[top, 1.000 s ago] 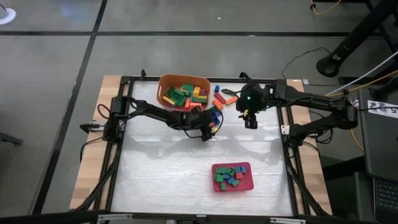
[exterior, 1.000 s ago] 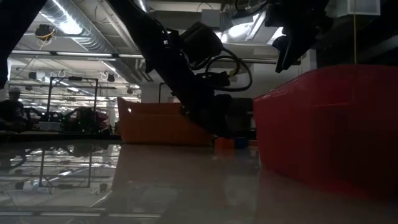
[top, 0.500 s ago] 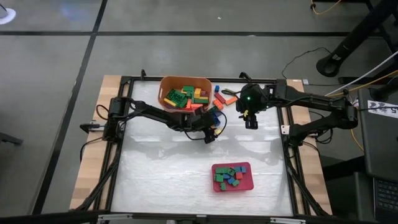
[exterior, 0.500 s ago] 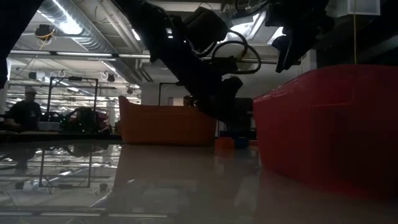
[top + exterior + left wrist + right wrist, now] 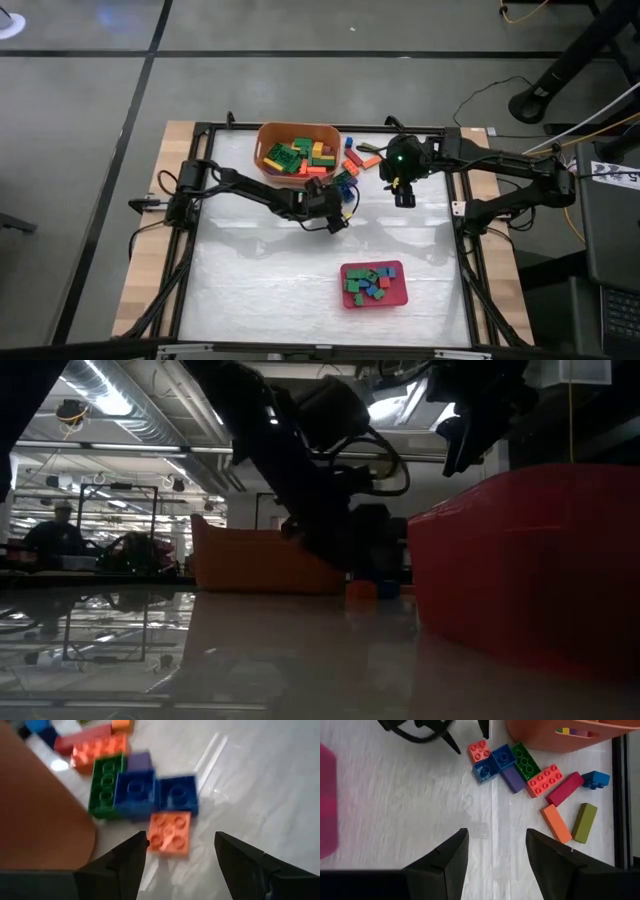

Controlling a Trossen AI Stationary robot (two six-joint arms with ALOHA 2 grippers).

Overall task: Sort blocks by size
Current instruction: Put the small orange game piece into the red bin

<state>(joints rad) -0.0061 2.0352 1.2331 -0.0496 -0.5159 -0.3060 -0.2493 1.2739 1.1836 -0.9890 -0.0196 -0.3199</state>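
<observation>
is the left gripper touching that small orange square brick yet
Apart. In the left wrist view, the left gripper is open, with bare table between the right finger and the small orange square brick.

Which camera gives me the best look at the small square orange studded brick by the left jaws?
The left wrist view: the small square orange studded brick sits just ahead of the open left gripper, studs clear. The right wrist view shows it smaller, among the loose bricks. The high view has it hidden by the arm; the low view cannot resolve its studs.
</observation>
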